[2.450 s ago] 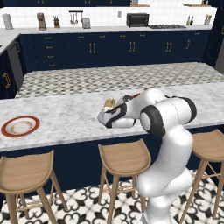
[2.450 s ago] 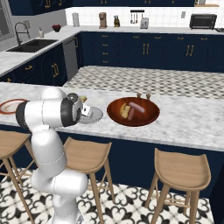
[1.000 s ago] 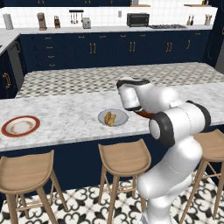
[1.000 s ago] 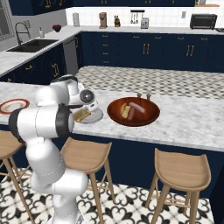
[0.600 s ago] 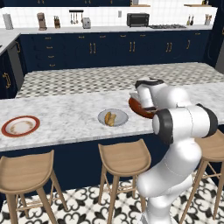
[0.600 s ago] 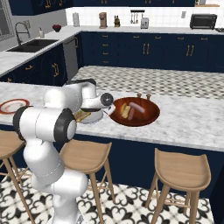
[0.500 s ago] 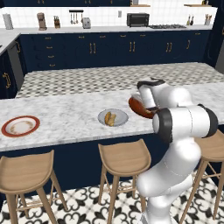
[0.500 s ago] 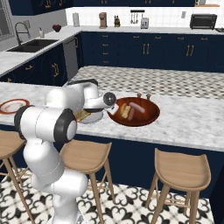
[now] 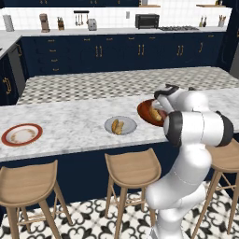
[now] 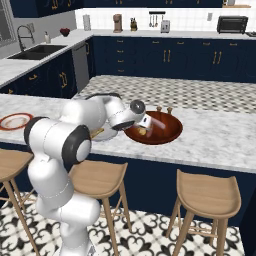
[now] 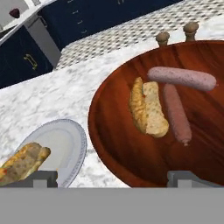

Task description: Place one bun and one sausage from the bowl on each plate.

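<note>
Item: wide dark orange-red bowl on the marble counter, holding one split bun and two pink sausages. Gripper spread wide, empty, above the near rim; sausages lie ahead and rightward, nearer one pointing away from the fingers. Grey plate, alongside, carries a bun.

- Dark orange-red bowl on the bench holds one split bun and two sausages.
- Grey plate just beside it carries a bun.
- Red-rimmed plate lies well apart.
</note>
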Tool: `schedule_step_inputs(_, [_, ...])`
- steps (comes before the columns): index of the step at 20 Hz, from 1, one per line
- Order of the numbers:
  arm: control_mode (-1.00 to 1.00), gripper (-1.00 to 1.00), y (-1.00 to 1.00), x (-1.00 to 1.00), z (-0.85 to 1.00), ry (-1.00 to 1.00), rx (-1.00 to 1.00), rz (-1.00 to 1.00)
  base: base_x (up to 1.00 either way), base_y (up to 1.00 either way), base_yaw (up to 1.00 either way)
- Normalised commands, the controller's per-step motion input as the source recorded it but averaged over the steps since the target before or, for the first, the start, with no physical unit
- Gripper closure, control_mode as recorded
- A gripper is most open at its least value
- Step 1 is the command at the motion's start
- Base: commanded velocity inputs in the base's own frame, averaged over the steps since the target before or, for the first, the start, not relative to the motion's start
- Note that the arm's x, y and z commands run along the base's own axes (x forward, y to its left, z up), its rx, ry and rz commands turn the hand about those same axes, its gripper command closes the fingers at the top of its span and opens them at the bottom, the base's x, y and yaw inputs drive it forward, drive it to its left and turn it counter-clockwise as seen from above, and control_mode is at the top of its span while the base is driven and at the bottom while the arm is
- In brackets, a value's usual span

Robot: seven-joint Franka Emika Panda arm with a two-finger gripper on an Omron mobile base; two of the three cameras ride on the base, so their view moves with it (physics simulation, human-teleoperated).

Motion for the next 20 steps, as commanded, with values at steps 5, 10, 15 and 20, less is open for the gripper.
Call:
schedule_step_inputs(5, [-1.00, -1.00, -0.28, -0.02, 0.01, 0.27, -0.15, 0.08, 0.00, 0.00, 0.00])
schedule_step_inputs(10, [-1.00, -1.00, -0.17, 0.00, -0.12, 0.21, -0.15, 0.01, 0.00, 0.00, 0.00])
schedule_step_inputs(15, [-1.00, -1.00, -0.33, 0.26, -0.34, 0.03, -0.04, 0.03, 0.00, 0.00, 0.00])
schedule_step_inputs(20, [-1.00, -1.00, -0.43, 0.24, -0.42, 0.00, 0.00, 0.02, 0.00, 0.00, 0.00])
